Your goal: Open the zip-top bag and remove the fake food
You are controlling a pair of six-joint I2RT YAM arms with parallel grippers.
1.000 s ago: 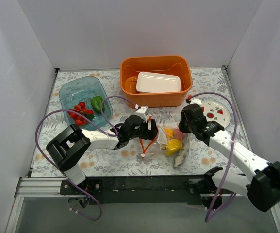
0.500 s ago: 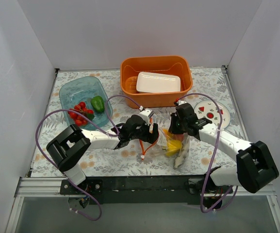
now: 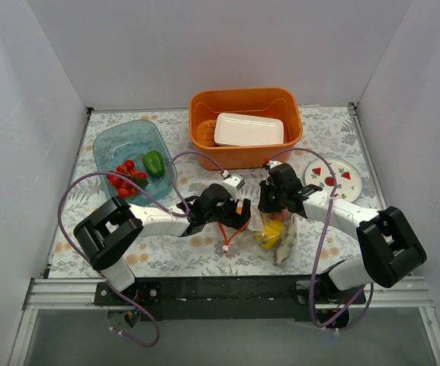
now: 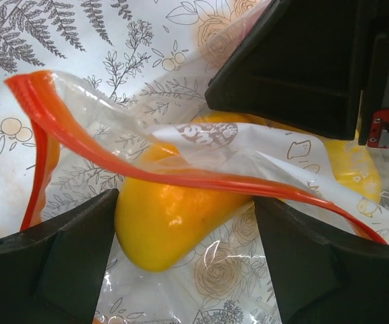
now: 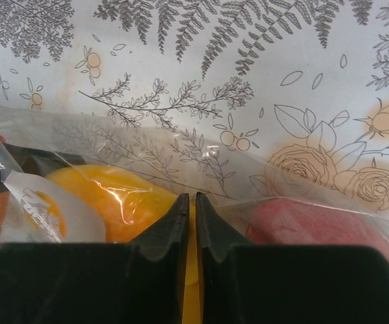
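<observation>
The clear, crinkly plastic zip-top bag (image 3: 284, 244) lies flat near the front middle of the bench (image 3: 166, 255), between the two arms. Its orange-red zip strip (image 4: 113, 156) is bendy and curls up in a loop, so the mouth gapes. Inside it sits a smooth, shiny, round yellow pepper (image 4: 167, 212). A pinkish-red piece (image 5: 302, 223) lies just beside it, under the thin film.

The left hand (image 3: 239, 215) is at the bag's mouth with its black fingers spread wide apart. It grips nothing, and the strip runs across the gap between them.

The right hand (image 3: 271, 204) is on the bag's far side. Its fingers (image 5: 160, 236) are pinched nearly together on the clear film.

Well to the left stands a teal see-through tray (image 3: 110, 137) with little red cherry tomatoes (image 3: 126, 177) and a green pepper (image 3: 153, 162). At the back is an orange plastic basket (image 3: 242, 156) holding a white dish (image 3: 248, 130). A round white plate (image 3: 351, 187) with red triangles lies to the right. The bench has a flowery cover.
</observation>
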